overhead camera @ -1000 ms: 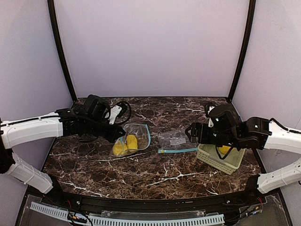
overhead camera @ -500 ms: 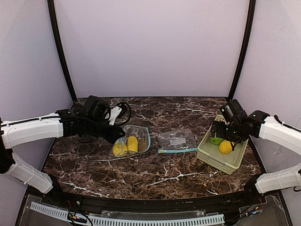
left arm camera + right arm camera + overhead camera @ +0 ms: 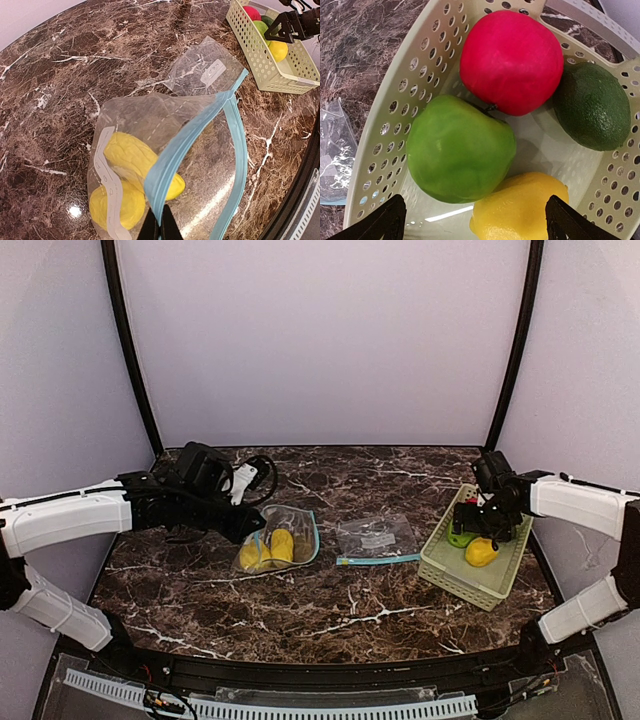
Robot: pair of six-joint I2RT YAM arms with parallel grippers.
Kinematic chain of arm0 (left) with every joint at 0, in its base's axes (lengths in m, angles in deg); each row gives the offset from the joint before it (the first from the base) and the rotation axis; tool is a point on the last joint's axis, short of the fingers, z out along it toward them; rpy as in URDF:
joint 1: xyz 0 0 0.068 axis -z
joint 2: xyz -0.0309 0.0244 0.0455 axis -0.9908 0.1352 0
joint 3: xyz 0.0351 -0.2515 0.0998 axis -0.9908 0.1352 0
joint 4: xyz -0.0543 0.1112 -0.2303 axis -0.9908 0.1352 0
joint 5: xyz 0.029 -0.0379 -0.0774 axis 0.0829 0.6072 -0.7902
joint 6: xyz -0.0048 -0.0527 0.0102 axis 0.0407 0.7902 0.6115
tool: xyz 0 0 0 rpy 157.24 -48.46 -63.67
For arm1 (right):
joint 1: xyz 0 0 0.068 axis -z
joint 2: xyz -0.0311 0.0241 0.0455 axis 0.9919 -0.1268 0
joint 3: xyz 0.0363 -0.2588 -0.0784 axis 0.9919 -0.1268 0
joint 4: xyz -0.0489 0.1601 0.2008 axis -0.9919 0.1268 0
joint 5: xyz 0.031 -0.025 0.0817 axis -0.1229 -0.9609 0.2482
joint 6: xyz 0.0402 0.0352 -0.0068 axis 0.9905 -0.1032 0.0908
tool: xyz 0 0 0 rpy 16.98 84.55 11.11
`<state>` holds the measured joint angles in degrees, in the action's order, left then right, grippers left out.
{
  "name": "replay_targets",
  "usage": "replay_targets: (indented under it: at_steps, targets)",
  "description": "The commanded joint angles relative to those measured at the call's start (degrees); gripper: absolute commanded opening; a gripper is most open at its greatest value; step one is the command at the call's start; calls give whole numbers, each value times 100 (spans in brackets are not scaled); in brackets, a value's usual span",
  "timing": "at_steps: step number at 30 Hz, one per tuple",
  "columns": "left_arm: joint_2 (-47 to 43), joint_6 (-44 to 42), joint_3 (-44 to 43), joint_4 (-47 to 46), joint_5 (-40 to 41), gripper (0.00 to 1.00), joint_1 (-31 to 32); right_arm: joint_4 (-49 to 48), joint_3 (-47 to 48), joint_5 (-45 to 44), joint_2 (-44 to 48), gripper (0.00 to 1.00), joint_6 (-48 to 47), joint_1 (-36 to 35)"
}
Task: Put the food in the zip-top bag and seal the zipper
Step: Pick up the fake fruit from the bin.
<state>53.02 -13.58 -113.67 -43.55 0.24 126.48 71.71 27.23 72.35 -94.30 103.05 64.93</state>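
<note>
The right tool (image 3: 485, 515) has been carried from above the middle of the surface (image 3: 320, 600) to a place over the basket (image 3: 390, 100). The left tool (image 3: 159, 226) is found where it was.

The right tool is held wide open. Its two fingertips (image 3: 395, 215) are spread to either side of the wrist view, and nothing is gripped between them. Directly beneath this tool a yellow piece (image 3: 520, 210) lies in the basket. Just beyond it the light green ball (image 3: 460, 150) is touched by the red ball (image 3: 512, 60). The dark green piece (image 3: 592, 105) is set to the right of the red ball, against the basket wall.

The left tool is closed tightly on the blue zipper (image 3: 185, 145) of the zip-top bag (image 3: 150, 115), and the bag's mouth is held open. Just ahead of this tool, inside the bag, two yellow pieces (image 3: 135, 155) are seen, one resting against the other. Farther ahead, a second bag (image 3: 200, 70) of clear film is laid flat on the surface, between the held bag and the basket.
</note>
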Motion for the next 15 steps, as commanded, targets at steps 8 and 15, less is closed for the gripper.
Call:
replay_targets:
  at_steps: [8,15]
  targets:
    - [-139,-12,71,-12,-25,1,-27,-677,285,423,-509,92,-449,255]
    - [-121,-11,61,-4,-47,1,-24,-620,493,177,-848,92,-384,342]
